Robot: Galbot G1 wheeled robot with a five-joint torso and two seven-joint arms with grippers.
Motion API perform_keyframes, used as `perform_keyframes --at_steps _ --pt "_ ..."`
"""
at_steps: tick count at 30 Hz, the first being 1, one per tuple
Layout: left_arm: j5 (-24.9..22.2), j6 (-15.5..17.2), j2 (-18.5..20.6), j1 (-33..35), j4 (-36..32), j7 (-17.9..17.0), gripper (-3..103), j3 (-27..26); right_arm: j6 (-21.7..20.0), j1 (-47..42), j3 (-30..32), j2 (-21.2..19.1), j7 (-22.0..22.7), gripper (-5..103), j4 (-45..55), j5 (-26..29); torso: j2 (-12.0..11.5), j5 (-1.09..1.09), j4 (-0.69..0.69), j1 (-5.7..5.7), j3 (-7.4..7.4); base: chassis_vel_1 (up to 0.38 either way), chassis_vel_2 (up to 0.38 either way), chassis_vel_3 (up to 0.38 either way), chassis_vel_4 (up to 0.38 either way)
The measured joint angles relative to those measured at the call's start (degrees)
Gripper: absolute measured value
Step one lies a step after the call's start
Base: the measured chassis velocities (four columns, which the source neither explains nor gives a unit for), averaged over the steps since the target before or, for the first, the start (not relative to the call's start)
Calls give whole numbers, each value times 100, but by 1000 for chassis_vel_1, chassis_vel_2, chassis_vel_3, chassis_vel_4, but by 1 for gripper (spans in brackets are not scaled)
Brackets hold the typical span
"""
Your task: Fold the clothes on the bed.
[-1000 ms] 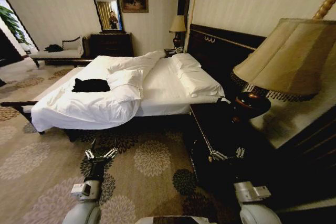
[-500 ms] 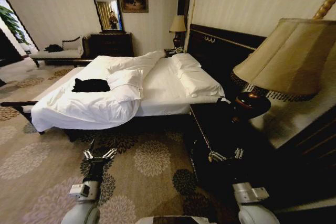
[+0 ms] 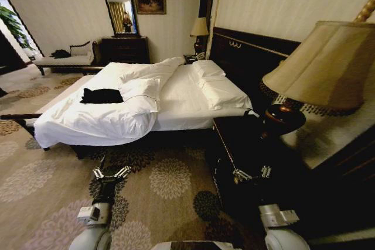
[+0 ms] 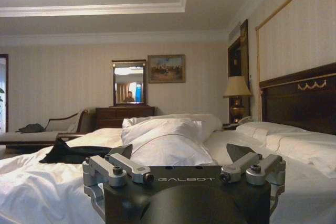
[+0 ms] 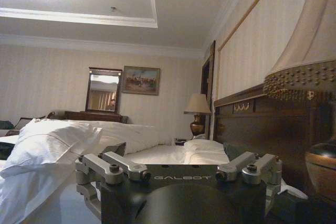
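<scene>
The clothes (image 3: 101, 95), a small black garment, lie crumpled on the white duvet at the foot half of the bed (image 3: 187, 98), toward its near side. In the left wrist view the clothes (image 4: 68, 152) show as a dark heap on the sheet. My left gripper (image 3: 109, 173) hangs open over the carpet, short of the bed's near side. My right gripper (image 3: 252, 174) is open too, low in front of the dark nightstand. Each wrist view looks past its own spread fingers, the left gripper (image 4: 181, 153) and the right gripper (image 5: 176, 150), with nothing between them.
A dark nightstand (image 3: 243, 141) with a large shaded lamp (image 3: 328, 68) stands close on my right. The dark headboard (image 3: 252, 51) runs along the right wall. A dresser (image 3: 124, 50) with a mirror and a chaise (image 3: 64, 60) stand at the back. Patterned carpet (image 3: 170, 177) lies between me and the bed.
The whole head view has shifted slightly, so the camera has moved a little. Both arms keep the same pose and the clothes lie as before.
</scene>
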Motion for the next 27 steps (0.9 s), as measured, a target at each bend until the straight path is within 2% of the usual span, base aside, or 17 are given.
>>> perform_keyframes --at_steps 18,27 --pt "3 -46 -18 -38 70 13 100 26 38 111 16 8 13 100 -166 43 0 0 -1 1 0 -133 122 127 -123" --pt "-320 -79 59 -46 94 318 100 66 7 138 -6 -62 26 100 -211 220 0 0 -1 0 0 -118 123 112 -130"
